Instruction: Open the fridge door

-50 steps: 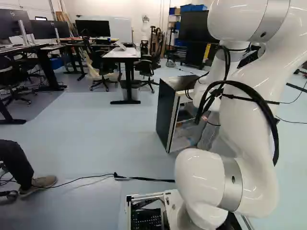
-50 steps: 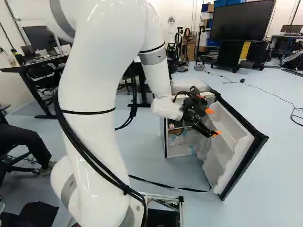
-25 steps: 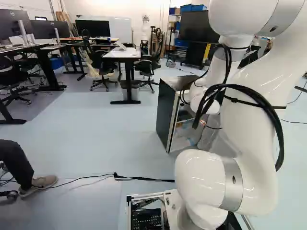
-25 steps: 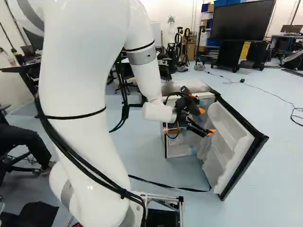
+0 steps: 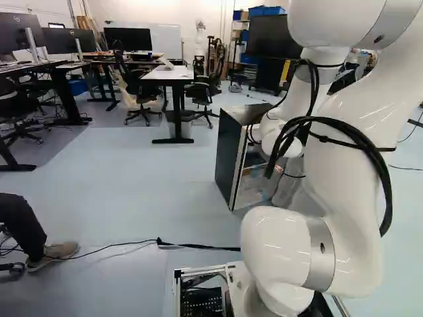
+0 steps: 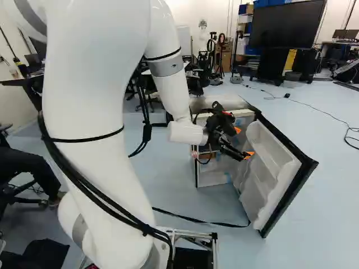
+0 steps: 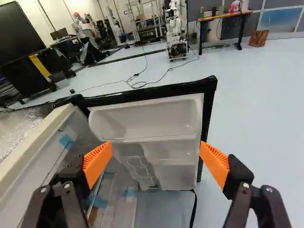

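Note:
The gripper [image 6: 247, 156] is at the inner side of the fridge door [image 6: 283, 174], in front of the fridge's open front. That door stands wide open, white shelves inside and a black rim around it. In the left base view the fridge's dark side [image 5: 228, 155] shows, while the arm hides the door. Seen from the wrist, the gripper [image 7: 156, 161] is open, its orange pads wide apart, with the door's shelves [image 7: 152, 128] ahead between them. Neither pad clearly touches the door. The fridge's interior [image 7: 107, 199] lies beside and below one finger.
A black strap [image 6: 196, 223] lies on the floor before the fridge. A person's leg and shoe [image 5: 61, 251] are at the left of the left base view. A white desk [image 5: 168, 74] and chairs stand farther back. Another robot [image 7: 175, 33] stands beyond the door.
Over the last second my arm has drawn back from the door's inner side, toward the left in the right base view. Fridge, door and base have stayed where they were.

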Motion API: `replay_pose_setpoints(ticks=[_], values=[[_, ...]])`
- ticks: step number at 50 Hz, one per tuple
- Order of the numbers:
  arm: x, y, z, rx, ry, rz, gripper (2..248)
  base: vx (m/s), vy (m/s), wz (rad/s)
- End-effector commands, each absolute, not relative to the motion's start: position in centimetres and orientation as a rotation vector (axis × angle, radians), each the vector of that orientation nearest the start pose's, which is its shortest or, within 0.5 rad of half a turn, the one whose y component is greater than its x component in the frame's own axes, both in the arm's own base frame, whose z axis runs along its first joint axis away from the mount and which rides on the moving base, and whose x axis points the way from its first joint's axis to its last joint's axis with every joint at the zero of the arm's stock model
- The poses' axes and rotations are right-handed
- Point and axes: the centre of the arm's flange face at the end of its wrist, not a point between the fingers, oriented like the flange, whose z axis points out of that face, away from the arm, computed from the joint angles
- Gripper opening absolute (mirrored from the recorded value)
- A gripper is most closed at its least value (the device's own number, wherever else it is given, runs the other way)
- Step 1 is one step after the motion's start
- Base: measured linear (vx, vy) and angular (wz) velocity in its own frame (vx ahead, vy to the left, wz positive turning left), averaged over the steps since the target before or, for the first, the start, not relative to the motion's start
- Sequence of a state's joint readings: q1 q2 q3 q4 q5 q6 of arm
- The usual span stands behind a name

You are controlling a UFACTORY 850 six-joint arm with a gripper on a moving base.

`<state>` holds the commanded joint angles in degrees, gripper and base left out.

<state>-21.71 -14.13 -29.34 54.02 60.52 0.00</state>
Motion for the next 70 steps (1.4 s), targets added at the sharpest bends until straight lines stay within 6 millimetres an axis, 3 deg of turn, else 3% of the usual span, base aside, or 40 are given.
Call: replay_pose_setpoints(ticks=[35, 70], values=[[35.3, -17.0, 35.3, 1.857, -1.275, 1.478, 247, 0.0, 0.0, 0.0], [33.4, -9.7, 36.8, 2.201, -0.847, 1.663, 247, 0.0, 0.0, 0.0]])
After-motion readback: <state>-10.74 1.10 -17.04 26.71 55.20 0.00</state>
